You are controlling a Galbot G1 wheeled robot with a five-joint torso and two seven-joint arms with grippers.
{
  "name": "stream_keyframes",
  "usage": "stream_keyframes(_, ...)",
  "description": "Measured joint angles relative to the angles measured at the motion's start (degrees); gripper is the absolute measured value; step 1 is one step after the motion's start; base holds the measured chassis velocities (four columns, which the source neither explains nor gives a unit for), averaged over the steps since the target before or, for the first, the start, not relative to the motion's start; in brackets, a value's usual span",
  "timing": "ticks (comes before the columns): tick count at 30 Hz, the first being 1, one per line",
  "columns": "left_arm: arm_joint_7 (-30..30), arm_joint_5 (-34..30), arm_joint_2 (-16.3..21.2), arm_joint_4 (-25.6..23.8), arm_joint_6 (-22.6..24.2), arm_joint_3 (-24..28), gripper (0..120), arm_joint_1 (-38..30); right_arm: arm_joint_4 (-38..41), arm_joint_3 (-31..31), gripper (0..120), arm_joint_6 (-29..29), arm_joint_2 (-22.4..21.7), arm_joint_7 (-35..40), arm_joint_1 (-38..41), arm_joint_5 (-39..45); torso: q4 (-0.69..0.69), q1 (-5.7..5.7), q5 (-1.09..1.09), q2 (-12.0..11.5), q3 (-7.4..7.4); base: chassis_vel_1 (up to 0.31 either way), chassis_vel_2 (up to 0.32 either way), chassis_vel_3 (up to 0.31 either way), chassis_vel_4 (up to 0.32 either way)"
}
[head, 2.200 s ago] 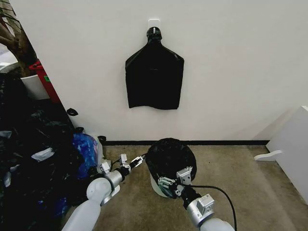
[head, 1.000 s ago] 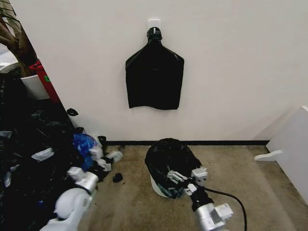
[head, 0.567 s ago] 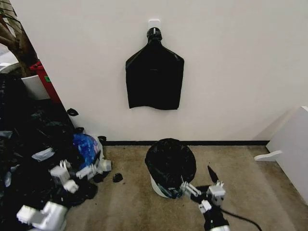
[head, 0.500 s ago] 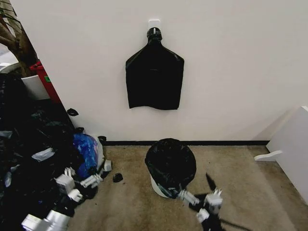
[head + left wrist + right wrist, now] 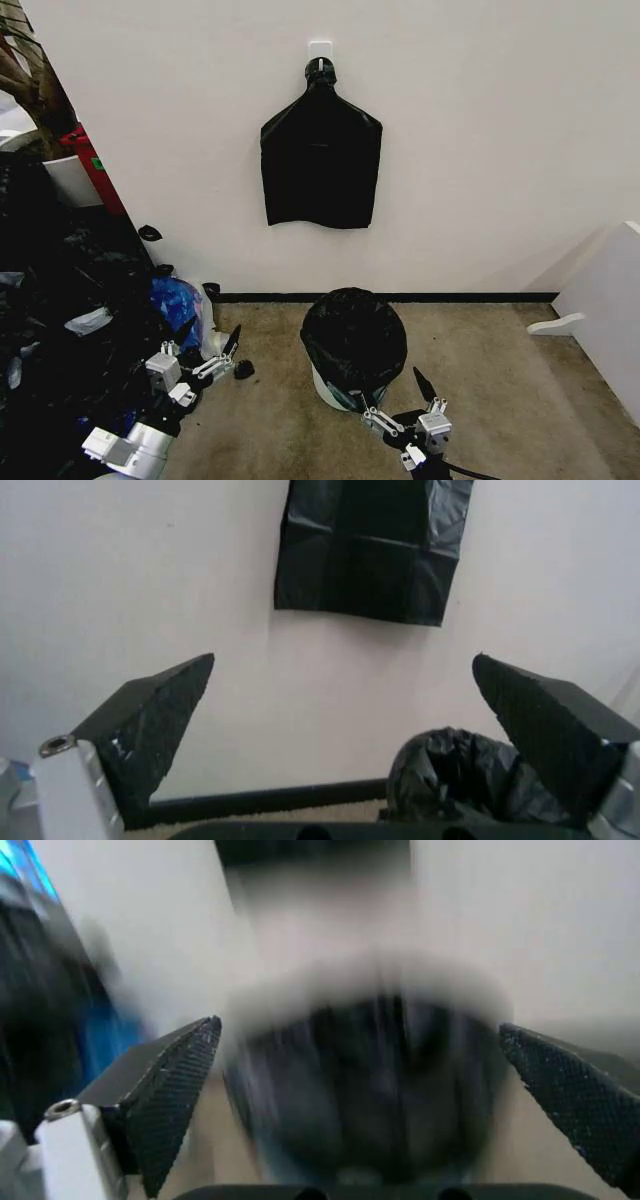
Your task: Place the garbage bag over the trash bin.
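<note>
over the trash bin [image 5: 322, 388], the garbage bag [image 5: 354, 335]; left tool [image 5: 207, 347] and right tool [image 5: 402, 402] both released, apart from it

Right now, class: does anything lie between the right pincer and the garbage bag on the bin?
Nothing visible. The open right pincer hovers just in front of the garbage bag, which already drapes over the bin; between them is bare carpet. The left pincer is off to the side, open.

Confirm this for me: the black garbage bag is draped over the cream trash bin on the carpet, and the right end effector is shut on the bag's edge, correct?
Not quite. The garbage bag does cover the trash bin on the carpet, but the right end effector is open and holds nothing. The head view shows it just in front of the bin, clear of the bag, and the right wrist view shows its fingers spread wide.
</note>
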Motion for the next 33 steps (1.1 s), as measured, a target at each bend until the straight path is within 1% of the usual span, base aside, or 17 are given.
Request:
stream_keyframes(1, -0.3, 0.0, 0.2, 0.2, 0.8, 0.4, 100, -0.8, 0.8, 1.8, 100, -0.7, -0.1, -0.5, 0.8, 1.1, -0.03, 0.00, -0.04, 0.0, 0.02, 0.000, 0.000, 0.000, 0.000)
stream_keyframes(2, -1.0, 0.1, 0.3, 0.3, 1.6, 1.0, 100, -2.0, 1.4, 4.7, 100, -1.7, -0.2, -1.4, 1.9, 2.4, 0.03, 0.00, -0.22, 0.0, -0.02, 0.000, 0.000, 0.000, 0.000)
stream_keyframes(3, -1.2, 0.2, 0.3, 0.3, 1.9, 1.2, 100, -2.3, 1.5, 5.9, 100, -2.4, -0.2, -2.0, 2.3, 3.0, 0.02, 0.00, -0.23, 0.0, 0.00, 0.000, 0.000, 0.000, 0.000)
stream_keyframes(4, -2.2, 0.9, 0.5, 0.5, 3.0, 2.2, 100, -4.0, 1.7, 10.5, 100, -4.9, 0.5, -4.9, 4.1, 5.4, 0.01, 0.00, -0.17, 0.0, 0.00, 0.000, 0.000, 0.000, 0.000)
stream_keyframes(5, -2.2, 0.9, 0.5, 0.5, 3.0, 2.2, 100, -4.0, 1.7, 10.5, 100, -4.9, 0.5, -4.9, 4.1, 5.4, 0.01, 0.00, -0.17, 0.0, 0.00, 0.000, 0.000, 0.000, 0.000)
stream_keyframes(8, -2.8, 1.8, 0.6, 0.4, 4.1, 3.4, 100, -5.3, 2.1, 16.3, 100, -8.1, 1.8, -8.8, 6.4, 7.9, 0.00, 0.00, -0.25, 0.0, 0.00, 0.000, 0.000, 0.000, 0.000)
stream_keyframes(11, -2.4, 2.9, 0.7, 0.5, 4.8, 5.0, 100, -5.1, 1.7, 21.0, 100, -10.2, -0.1, -10.6, 7.6, 12.0, 0.02, 0.00, -0.27, 0.0, 0.00, 0.000, 0.000, 0.000, 0.000)
stream_keyframes(15, 1.6, 3.8, 1.4, 1.0, 5.9, 7.3, 100, -4.1, -1.2, 24.7, 100, -10.2, -2.5, -13.0, 7.5, 15.5, 0.02, 0.00, -0.26, 0.0, 0.00, 0.000, 0.000, 0.000, 0.000)
stream_keyframes(18, 4.2, 4.8, 2.7, 1.1, 9.9, 9.6, 100, -2.7, -4.2, 27.7, 100, -8.1, -4.0, -15.0, 7.1, 17.5, 0.01, 0.00, -0.26, 0.0, 0.00, 0.000, 0.000, 0.000, 0.000)
stream_keyframes(20, 3.9, 6.9, 3.0, 1.9, 13.7, 10.3, 100, -2.3, -5.6, 28.2, 100, -7.2, -5.3, -15.5, 7.1, 18.3, -0.01, 0.00, -0.26, 0.0, -0.01, 0.000, 0.000, 0.000, 0.000)
stream_keyframes(21, 3.9, 6.9, 3.0, 1.9, 13.7, 10.3, 100, -2.3, -5.6, 28.2, 100, -7.2, -5.3, -15.5, 7.1, 18.3, -0.01, 0.00, -0.26, 0.0, -0.01, 0.000, 0.000, 0.000, 0.000)
stream_keyframes(23, 2.8, 8.0, 3.0, 2.3, 16.4, 10.5, 100, -1.6, -6.2, 27.9, 100, -7.0, -6.1, -15.6, 7.6, 18.5, 0.02, 0.00, -0.27, 0.0, -0.01, 0.000, 0.000, 0.000, 0.000)
stream_keyframes(25, 1.5, 7.2, 3.3, 2.6, 21.2, 11.0, 100, -1.7, -6.7, 27.6, 100, -6.7, -6.4, -15.6, 7.6, 18.9, 0.04, 0.00, -0.25, 0.0, -0.01, 0.000, 0.000, 0.000, 0.000)
stream_keyframes(27, 1.1, 5.7, 3.9, 4.4, 24.4, 11.6, 100, -3.9, -7.3, 27.7, 100, -5.9, -6.4, -15.7, 7.6, 19.2, 0.03, 0.00, -0.27, 0.0, -0.01, 0.000, 0.000, 0.000, 0.000)
stream_keyframes(28, 1.1, 5.7, 3.9, 4.4, 24.4, 11.6, 100, -3.9, -7.3, 27.7, 100, -5.9, -6.4, -15.7, 7.6, 19.2, 0.03, 0.00, -0.27, 0.0, -0.01, 0.000, 0.000, 0.000, 0.000)
stream_keyframes(30, 0.4, 3.3, 4.4, 6.0, 27.0, 12.3, 100, -6.6, -7.7, 27.8, 100, -5.5, -6.3, -15.8, 7.6, 19.2, 0.01, 0.00, -0.28, 0.0, -0.01, 0.000, 0.000, 0.000, 0.000)
stream_keyframes(33, -0.2, -2.6, 5.8, 8.6, 31.8, 15.1, 100, -12.0, -7.7, 27.8, 100, -5.1, -5.7, -15.8, 7.6, 19.2, 0.00, 0.00, -0.29, 0.0, -0.01, 0.000, 0.000, 0.000, 0.000)
